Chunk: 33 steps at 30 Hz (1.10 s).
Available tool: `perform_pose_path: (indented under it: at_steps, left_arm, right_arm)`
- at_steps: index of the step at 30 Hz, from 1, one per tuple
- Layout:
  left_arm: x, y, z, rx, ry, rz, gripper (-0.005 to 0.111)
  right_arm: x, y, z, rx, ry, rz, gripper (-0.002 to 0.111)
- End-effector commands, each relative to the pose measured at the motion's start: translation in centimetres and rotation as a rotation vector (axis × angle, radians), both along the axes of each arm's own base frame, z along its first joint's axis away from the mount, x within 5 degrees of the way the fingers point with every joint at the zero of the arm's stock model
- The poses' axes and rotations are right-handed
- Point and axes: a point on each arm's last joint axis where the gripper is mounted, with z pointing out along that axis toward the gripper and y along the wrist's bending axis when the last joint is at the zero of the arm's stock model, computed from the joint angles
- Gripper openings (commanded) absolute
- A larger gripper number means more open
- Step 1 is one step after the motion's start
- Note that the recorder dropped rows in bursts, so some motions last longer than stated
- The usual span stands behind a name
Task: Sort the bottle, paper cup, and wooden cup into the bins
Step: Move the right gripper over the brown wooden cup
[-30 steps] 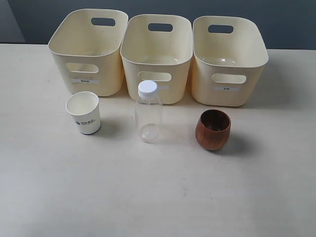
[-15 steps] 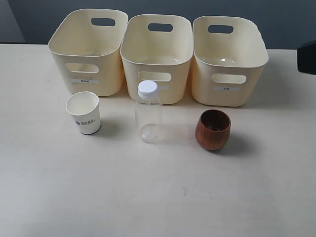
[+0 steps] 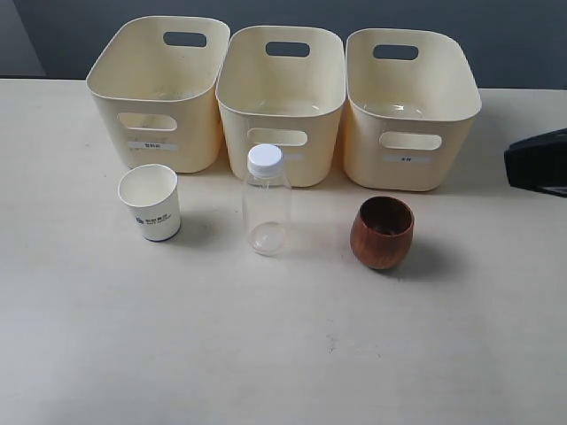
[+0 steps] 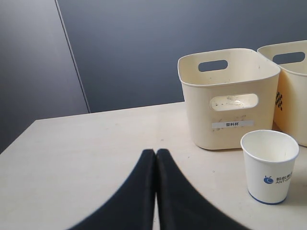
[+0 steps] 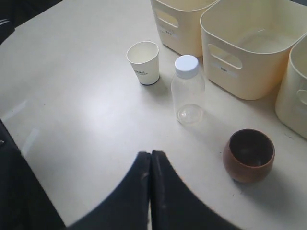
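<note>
Dark grey wall behind; pale table (image 3: 266,354), matte, bare apart from the task's things.

Progress: nothing sorted. All three bins (image 3: 282,97) sit in a row along the far edge, touching or nearly so, and you can see into each: empty. The paper cup (image 3: 151,202), bottle (image 3: 266,211) and wooden cup (image 3: 382,232) stand upright in a row just in front of them, cup toward the left edge, bottle mid-table, wooden cup toward the right. All three placements are left to do.

Grippers: the right gripper (image 5: 150,163) has its fingers pressed together, nothing between them; it hangs high up at the far right, well apart from the wooden cup. In the exterior view only a dark part of that arm (image 3: 537,159) shows at the right edge. The left gripper (image 4: 156,160) is also closed and empty, over the left part of the table, well away from the paper cup.

Room: you have wide open surface along the near edge and at both near corners. Things are well apart from each other, so side approaches look free. The tight spot is behind them: the bottle stands just in front of the middle bin's wall. You'll likely need to lift clear of the rims before carrying over.
</note>
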Motion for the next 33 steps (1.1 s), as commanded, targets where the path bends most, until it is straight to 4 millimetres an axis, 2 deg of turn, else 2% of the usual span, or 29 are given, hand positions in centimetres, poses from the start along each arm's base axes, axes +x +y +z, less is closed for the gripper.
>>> perform_pose_path:
  at_steps: [1,6,12,16,21,27,30,33]
  left_arm:
    - [0.0,0.0,0.0,-0.001,-0.010,0.001,0.000]
    - [0.0,0.0,0.0,-0.001,-0.010,0.001,0.000]
    - [0.0,0.0,0.0,-0.001,-0.010,0.001,0.000]
    - [0.0,0.0,0.0,-0.001,-0.010,0.001,0.000]
    - [0.0,0.0,0.0,-0.001,-0.010,0.001,0.000]
    - [0.0,0.0,0.0,-0.001,-0.010,0.001,0.000]
    - [0.0,0.0,0.0,-0.001,-0.010,0.001,0.000]
    - [0.0,0.0,0.0,-0.001,-0.010,0.001,0.000]
  right_arm:
    - [0.0,0.0,0.1,-0.007,-0.040,0.003,-0.001]
    - [0.5,-0.3,-0.1,-0.051,-0.063,-0.016,-0.001]
    - [2.9,-0.8,-1.1,-0.093,-0.044,-0.068,-0.001]
    - [4.7,-0.3,-1.9,-0.179,-0.081,-0.063,-0.001]
    - [6.8,2.2,-3.0,-0.229,-0.141,0.003,-0.001]
    - [9.8,6.0,-6.5,-0.398,-0.164,0.085,-0.001]
    - [11.0,7.3,-8.2,-0.521,-0.154,0.130,-0.001]
    - [12.1,8.0,-8.8,-0.564,-0.131,0.119,-0.001]
